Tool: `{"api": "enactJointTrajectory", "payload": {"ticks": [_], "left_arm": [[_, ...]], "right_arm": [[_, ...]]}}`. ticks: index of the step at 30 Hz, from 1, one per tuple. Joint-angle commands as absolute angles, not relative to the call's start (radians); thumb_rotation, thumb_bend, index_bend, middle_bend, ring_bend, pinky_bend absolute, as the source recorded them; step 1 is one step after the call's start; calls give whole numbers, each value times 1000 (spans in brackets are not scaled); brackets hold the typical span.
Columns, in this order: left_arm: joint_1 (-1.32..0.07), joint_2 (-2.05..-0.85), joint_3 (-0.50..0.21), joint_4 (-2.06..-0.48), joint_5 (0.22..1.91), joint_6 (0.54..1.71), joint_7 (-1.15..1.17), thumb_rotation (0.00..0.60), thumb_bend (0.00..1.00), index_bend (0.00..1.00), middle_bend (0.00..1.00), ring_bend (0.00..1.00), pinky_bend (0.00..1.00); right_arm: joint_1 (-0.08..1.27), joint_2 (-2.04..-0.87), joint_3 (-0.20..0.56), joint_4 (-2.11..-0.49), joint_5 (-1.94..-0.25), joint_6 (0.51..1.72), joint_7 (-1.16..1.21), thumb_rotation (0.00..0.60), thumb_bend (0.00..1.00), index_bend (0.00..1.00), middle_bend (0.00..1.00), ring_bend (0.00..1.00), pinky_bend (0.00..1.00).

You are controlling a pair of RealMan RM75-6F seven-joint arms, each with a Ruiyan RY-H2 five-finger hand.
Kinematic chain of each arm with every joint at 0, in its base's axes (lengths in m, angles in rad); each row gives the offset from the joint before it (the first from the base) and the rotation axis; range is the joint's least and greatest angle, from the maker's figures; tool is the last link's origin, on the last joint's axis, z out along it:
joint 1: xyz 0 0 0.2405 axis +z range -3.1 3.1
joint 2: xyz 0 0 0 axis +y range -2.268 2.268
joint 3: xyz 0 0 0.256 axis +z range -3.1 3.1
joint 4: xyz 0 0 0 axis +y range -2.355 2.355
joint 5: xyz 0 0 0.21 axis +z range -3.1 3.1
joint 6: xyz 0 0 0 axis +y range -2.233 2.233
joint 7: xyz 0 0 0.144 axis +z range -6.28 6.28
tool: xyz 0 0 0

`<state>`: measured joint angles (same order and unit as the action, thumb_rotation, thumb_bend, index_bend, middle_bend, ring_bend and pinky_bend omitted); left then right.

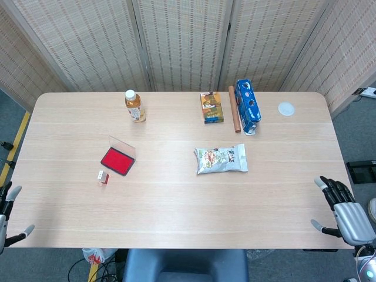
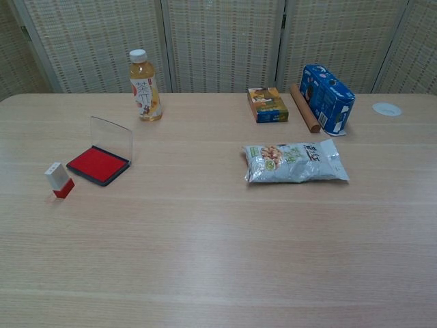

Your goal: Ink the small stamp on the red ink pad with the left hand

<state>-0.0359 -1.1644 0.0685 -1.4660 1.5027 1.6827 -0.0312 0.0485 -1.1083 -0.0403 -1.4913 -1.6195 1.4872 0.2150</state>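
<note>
— Where is the small stamp [image 1: 103, 176] seen?

— It is seen on the counter [image 1: 176, 200], just beside the red ink pad [image 1: 117, 161], whose clear lid is stood up.

— Is anything held by the left hand [image 1: 4, 214]?

— Nothing is held. Its fingers [image 1: 13, 192] are spread apart, held up at the counter's left edge. The right hand [image 1: 346, 211] is kept above the near right corner, fingers apart and bare.

— How can the step be done well?

— The stamp should probably be pinched by its white top. Its red end should be pressed flat on the red pad. The lid should not be bumped.
</note>
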Motion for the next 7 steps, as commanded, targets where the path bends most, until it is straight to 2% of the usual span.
{"api": "enactJointTrajectory", "payload": {"ticks": [1,7], "left_arm": [[-26,-1161,66,-1472,1507,1679,-28,600,131,0,16,0,281],[-21,-1156,53,-1461,1496,1649,-37,600,132,0,16,0,281]], "right_arm": [[41,-1108,-40,-1497,-1619,1496,211,600,176,0,0,0,0],[49,-1113,-35,-1509,-1621,1489,185,600,176,0,0,0,0]]}}
